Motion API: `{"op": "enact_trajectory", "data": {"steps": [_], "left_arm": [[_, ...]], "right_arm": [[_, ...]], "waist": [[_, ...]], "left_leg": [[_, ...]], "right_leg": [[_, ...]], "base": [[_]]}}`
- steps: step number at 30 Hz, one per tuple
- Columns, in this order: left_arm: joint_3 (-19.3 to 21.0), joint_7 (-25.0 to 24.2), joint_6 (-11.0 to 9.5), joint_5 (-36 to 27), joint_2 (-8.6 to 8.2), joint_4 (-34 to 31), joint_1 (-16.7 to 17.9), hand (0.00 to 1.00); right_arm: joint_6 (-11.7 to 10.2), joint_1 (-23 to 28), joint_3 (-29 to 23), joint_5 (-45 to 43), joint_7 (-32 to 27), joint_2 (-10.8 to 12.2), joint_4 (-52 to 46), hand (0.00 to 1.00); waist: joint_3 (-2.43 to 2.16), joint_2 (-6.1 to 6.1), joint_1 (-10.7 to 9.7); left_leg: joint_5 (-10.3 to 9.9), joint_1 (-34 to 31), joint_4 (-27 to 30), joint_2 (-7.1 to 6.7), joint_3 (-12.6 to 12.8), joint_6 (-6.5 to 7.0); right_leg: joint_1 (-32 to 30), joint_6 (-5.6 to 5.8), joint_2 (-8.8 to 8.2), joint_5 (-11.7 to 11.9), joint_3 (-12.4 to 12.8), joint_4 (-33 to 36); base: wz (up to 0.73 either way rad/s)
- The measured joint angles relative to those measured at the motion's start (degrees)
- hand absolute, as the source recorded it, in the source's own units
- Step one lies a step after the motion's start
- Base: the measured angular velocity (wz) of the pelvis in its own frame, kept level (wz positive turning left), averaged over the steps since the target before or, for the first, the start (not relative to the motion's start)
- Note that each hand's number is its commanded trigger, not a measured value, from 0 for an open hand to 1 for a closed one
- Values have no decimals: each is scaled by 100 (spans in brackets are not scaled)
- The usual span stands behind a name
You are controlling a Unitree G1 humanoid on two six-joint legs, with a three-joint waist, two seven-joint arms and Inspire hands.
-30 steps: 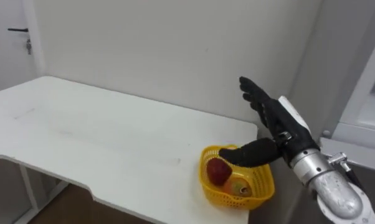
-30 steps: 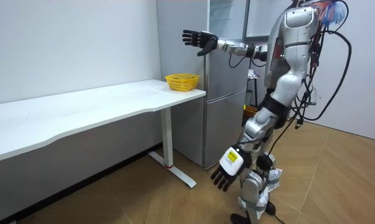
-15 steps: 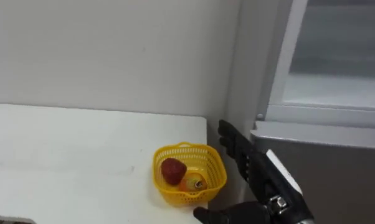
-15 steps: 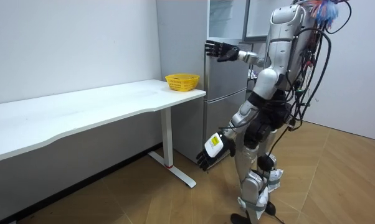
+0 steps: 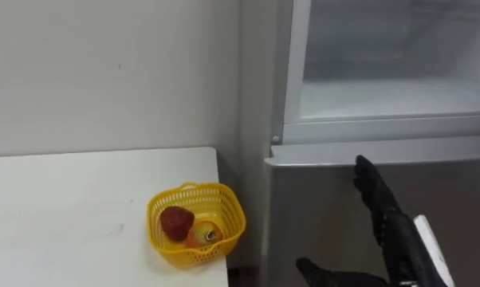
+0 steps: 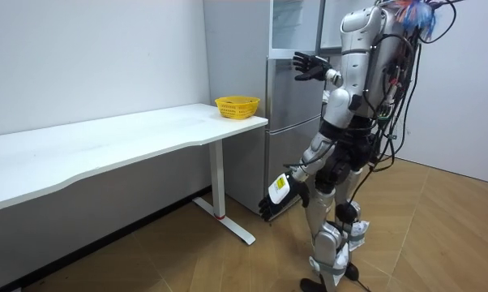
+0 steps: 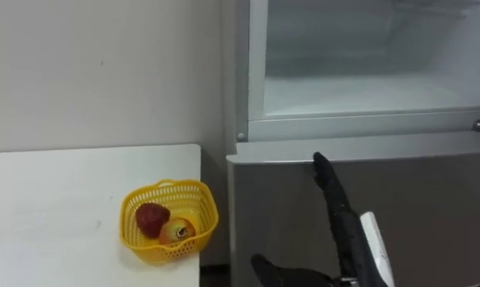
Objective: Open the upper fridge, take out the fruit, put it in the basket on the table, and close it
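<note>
Nearest, at 5 o'clock in the eye views, the right robot hand (image 5: 391, 227) is held up with fingers straight and the thumb spread wide. Nothing is held in it. It is raised in front of the fridge's grey lower door (image 5: 320, 207), apart from it as far as can be judged. In the room view the left robot hand (image 6: 275, 199) is seen hanging by the thigh, fingers loose and empty.

At 8 o'clock, a yellow basket (image 5: 190, 252) is set on the corner of the white surface (image 5: 64, 207), just beside the fridge. A dark red, rounded fruit (image 5: 176, 222) and an orange-yellow one (image 5: 202, 235) are lying in it, touching each other.

Farthest, at 1 o'clock, the upper compartment (image 5: 383, 100) is open, and its pale shelf looks bare where it can be seen.

The step in hand is judged to be a return to the fridge. Next, the right robot hand would need to be lifted to shelf height and reached inside, or put to the door.
</note>
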Motion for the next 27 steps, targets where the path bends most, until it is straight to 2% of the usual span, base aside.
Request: {"op": "enact_trajectory", "data": {"steps": [4,6,10,14,16,20,23,24,27], "left_arm": [[10,46,-28,18,-4,-48,54,0],[20,71,-60,15,-4,-19,87,0],[21,82,-53,13,-10,-28,168,0],[146,84,-45,16,-7,-223,271,0],[246,86,-52,16,-6,-249,276,0],[447,71,-60,17,11,-303,323,0],[817,22,-64,19,14,-572,508,0],[932,-13,-62,15,28,-685,570,0],[1036,-109,-53,45,67,-705,608,0]], "right_arm": [[-23,334,-213,966,-357,3,500,0],[-66,569,-446,1372,-531,11,1008,0],[-62,627,-779,2353,-866,63,1522,0],[-64,624,-1242,3734,-1407,180,1730,0],[-109,562,-1409,4116,-1558,180,1880,0],[-151,342,-2054,5328,-1969,175,2280,0],[-267,256,-2636,6396,-2283,171,2256,0],[-324,236,-2875,6805,-2376,152,2137,0],[-489,72,-3243,7676,-2417,-69,1829,0]], "waist": [[5,15,-71],[-13,48,-111],[-32,127,-269],[-25,126,-323],[-17,98,-373],[0,-17,-428],[13,-122,-432],[-5,-160,-491],[3,-191,-586]], "left_leg": [[-9,21,-24,-6,-17,0],[-10,26,-60,-10,-15,1],[-10,-9,-77,-19,-16,2],[-10,-2,-78,-46,-14,-1],[-14,38,-79,-40,-9,-8],[-20,70,-77,-43,-24,-18],[-22,40,-84,-45,-18,-21],[-23,-25,-75,-53,-39,-22],[-22,-46,-69,-64,-25,-20]], "right_leg": [[6,1,0,0,-16,-5],[14,2,0,0,-15,-10],[2,11,-2,-6,-3,5],[-17,3,13,-18,5,-6],[5,0,19,-33,10,-1],[24,-6,16,-78,-4,29],[-41,-13,16,-114,3,88],[-96,-10,8,-137,0,118],[-112,-5,-2,-133,-12,114]], "base": [[0],[0],[0],[0],[0],[0],[0],[4],[1]]}}
